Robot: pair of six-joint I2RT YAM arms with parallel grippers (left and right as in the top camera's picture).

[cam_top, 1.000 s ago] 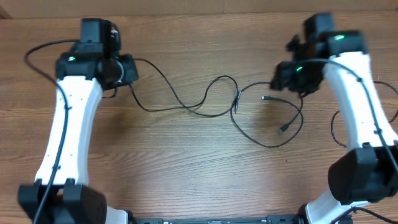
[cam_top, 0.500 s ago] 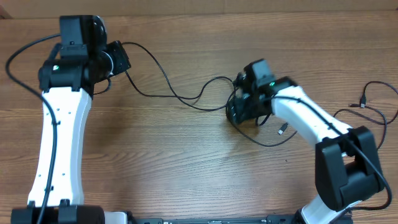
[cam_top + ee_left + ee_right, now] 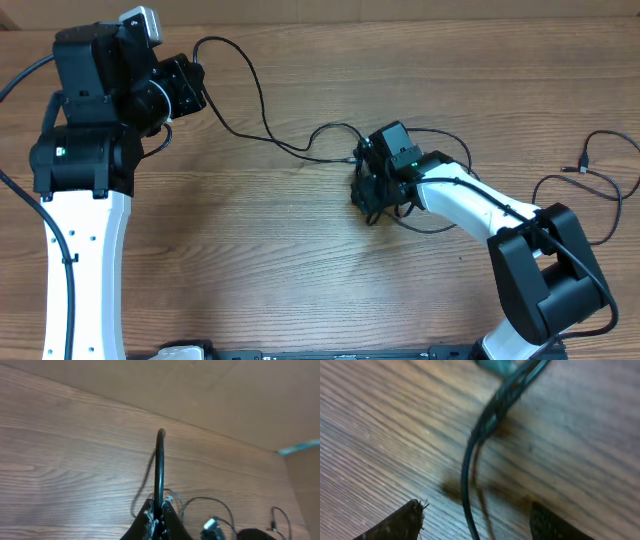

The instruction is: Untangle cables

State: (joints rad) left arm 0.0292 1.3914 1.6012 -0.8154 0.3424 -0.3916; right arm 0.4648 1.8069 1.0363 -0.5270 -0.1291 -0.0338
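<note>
A thin black cable (image 3: 262, 131) runs from my left gripper (image 3: 190, 88) at the back left across the table to a knot of loops near the middle. In the left wrist view my left gripper (image 3: 159, 516) is shut on this cable (image 3: 159, 465), which stretches straight ahead. My right gripper (image 3: 370, 196) points down over the loops at the table's middle. In the right wrist view its fingers (image 3: 410, 516) stand wide apart with a cable strand (image 3: 468, 477) between them, untouched. A second cable (image 3: 560, 180) with a small plug (image 3: 583, 168) lies at the far right.
The wooden table (image 3: 250, 260) runs to a back edge against a tan wall (image 3: 225, 390). The right arm's white link (image 3: 470, 205) lies low across the right middle. Thick black arm wiring hangs beside the left arm (image 3: 20, 190).
My left gripper has risen, pulling the cable with it. My right gripper has swung from the far right to the cable loops at the middle and lowered over them.
</note>
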